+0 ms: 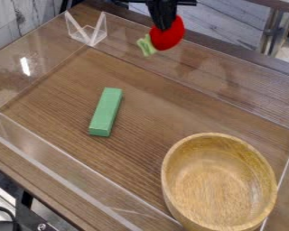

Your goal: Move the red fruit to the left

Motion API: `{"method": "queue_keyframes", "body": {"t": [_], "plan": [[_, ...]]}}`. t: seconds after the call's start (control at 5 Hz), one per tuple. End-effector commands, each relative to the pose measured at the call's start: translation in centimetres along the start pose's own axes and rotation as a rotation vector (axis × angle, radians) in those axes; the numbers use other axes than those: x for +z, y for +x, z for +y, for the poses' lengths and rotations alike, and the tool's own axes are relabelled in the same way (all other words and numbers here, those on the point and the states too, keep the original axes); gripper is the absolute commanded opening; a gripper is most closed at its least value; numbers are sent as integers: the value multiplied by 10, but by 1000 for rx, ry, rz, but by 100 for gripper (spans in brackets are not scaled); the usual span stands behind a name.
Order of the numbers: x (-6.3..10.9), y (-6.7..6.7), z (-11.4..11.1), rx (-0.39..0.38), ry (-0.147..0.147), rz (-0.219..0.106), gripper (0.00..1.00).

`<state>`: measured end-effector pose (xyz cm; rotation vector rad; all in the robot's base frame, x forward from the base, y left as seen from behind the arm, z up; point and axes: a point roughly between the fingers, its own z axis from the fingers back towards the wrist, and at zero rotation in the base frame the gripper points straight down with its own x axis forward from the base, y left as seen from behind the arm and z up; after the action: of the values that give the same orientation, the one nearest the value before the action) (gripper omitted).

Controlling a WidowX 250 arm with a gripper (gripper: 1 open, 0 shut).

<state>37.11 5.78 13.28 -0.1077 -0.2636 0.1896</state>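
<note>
The red fruit (168, 34), with a green leafy cap (146, 46) sticking out to its left, hangs in the air above the far part of the wooden table (172, 108). My gripper (165, 24) comes down from the top edge of the camera view and is shut on the red fruit from above. Only the dark lower fingers show; the rest of the arm is cut off by the frame.
A green rectangular block (106, 111) lies on the table left of centre. A round wooden bowl (219, 187) stands at the front right. Clear plastic walls (39, 54) border the table, with a clear folded piece (87, 29) at the back left.
</note>
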Motion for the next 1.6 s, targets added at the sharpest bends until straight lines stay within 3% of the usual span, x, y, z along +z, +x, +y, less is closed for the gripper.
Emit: {"method": "queue_keyframes", "body": {"t": [0.0, 0.4, 0.8, 1.2, 1.4], "plan": [[1, -2, -1, 61, 39, -47, 0], [3, 4, 63, 265, 115, -68, 0], [-4, 2, 102, 462, 183, -76, 0], [-10, 12, 126, 535, 213, -66, 0], [-25, 12, 138, 553, 228, -56, 0]]}}
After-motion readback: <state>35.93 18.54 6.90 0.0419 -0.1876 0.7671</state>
